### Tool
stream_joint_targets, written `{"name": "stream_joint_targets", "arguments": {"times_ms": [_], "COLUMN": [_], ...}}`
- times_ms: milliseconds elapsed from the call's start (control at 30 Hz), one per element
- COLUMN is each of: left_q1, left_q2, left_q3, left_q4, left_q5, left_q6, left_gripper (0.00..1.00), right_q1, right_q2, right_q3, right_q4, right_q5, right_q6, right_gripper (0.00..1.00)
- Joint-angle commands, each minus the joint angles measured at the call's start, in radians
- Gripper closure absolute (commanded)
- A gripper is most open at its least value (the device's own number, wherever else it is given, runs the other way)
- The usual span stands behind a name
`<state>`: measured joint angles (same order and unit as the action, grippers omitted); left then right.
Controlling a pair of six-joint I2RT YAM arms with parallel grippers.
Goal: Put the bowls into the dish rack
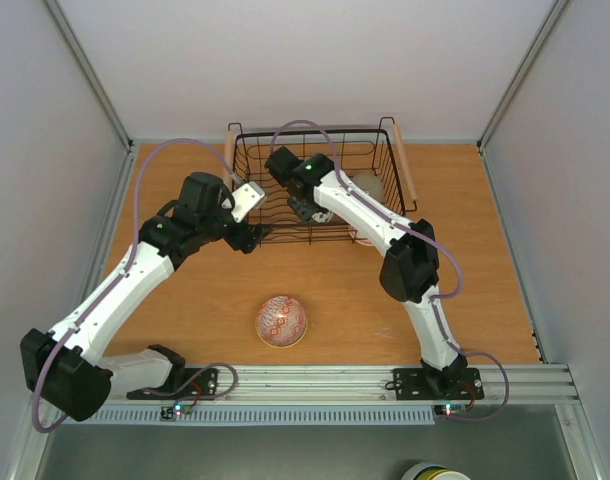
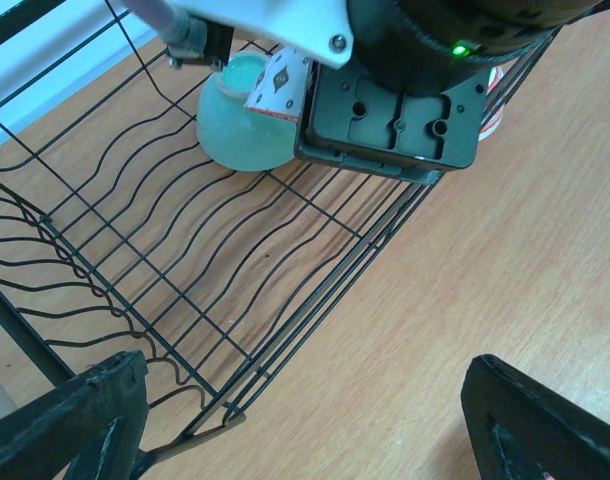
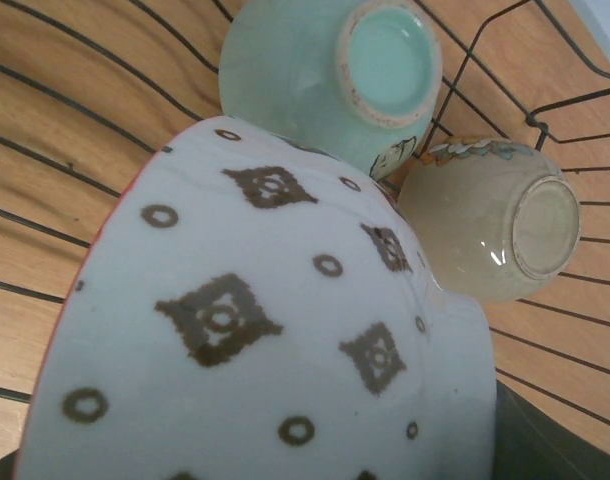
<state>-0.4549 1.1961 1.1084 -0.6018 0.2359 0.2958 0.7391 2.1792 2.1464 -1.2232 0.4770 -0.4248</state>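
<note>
The rack (image 1: 245,180) stands at the far side of the table (image 1: 485,300) and holds two bowls side by side near its right end: a green bowl (image 3: 315,80) and a beige bowl (image 3: 485,225), both tipped on edge among the wires with their foot rings turned up toward the right wrist camera. A white bowl (image 3: 255,350) with brown diamonds and rings hangs just above them inside the rack, outer wall to that camera, a red edge showing at its left. The right gripper (image 1: 303,210) has hold of it, though the bowl hides how far the fingers stand apart. A red bowl (image 1: 281,321) sits mouth up on the table, well apart from the rack, between the two arm bases. The right arm bends at the elbow and angles left into the rack. The left arm stretches diagonally to the rack's near left corner, where the left gripper (image 2: 305,420) is spread wide with nothing in it, just outside the wires.
</note>
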Motion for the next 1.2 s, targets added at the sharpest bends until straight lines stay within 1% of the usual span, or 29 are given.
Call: {"name": "stream_joint_targets", "arguments": {"times_ms": [0, 167, 367, 600, 733, 767, 900, 933, 967, 1167], "left_q1": [0.005, 0.004, 0.005, 0.005, 0.005, 0.005, 0.005, 0.005, 0.005, 0.005], "left_q2": [-0.019, -0.025, -0.03, -0.029, -0.03, -0.031, -0.028, -0.029, -0.028, -0.027], "left_q3": [-0.008, -0.005, -0.001, -0.001, -0.001, -0.001, -0.001, 0.0, -0.001, -0.002], "left_q4": [0.046, 0.044, 0.039, 0.04, 0.039, 0.039, 0.037, 0.039, 0.039, 0.04], "left_q5": [0.01, 0.013, 0.017, 0.021, 0.016, 0.016, 0.016, 0.014, 0.014, 0.011], "left_q6": [0.002, 0.002, 0.0, 0.001, 0.0, -0.001, 0.0, 0.0, 0.0, 0.003], "left_gripper": [0.14, 0.14, 0.14, 0.14, 0.14, 0.14, 0.14, 0.14, 0.14, 0.14], "right_q1": [-0.01, -0.027, -0.06, -0.064, -0.065, -0.064, -0.064, -0.064, -0.064, -0.062], "right_q2": [0.072, 0.17, 0.226, 0.289, 0.32, 0.324, 0.33, 0.327, 0.325, 0.295], "right_q3": [0.123, 0.239, 0.264, 0.292, 0.311, 0.31, 0.304, 0.3, 0.298, 0.289], "right_q4": [-0.143, -0.254, -0.31, -0.356, -0.371, -0.373, -0.371, -0.366, -0.363, -0.336], "right_q5": [0.035, 0.052, 0.088, 0.102, 0.096, 0.095, 0.095, 0.101, 0.102, 0.079], "right_q6": [-0.016, 0.004, 0.035, 0.035, 0.037, 0.037, 0.043, 0.044, 0.045, 0.044], "right_gripper": [0.99, 0.99, 0.99, 0.97, 0.84, 0.76, 0.27, 0.07, 0.02, 0.01]}}
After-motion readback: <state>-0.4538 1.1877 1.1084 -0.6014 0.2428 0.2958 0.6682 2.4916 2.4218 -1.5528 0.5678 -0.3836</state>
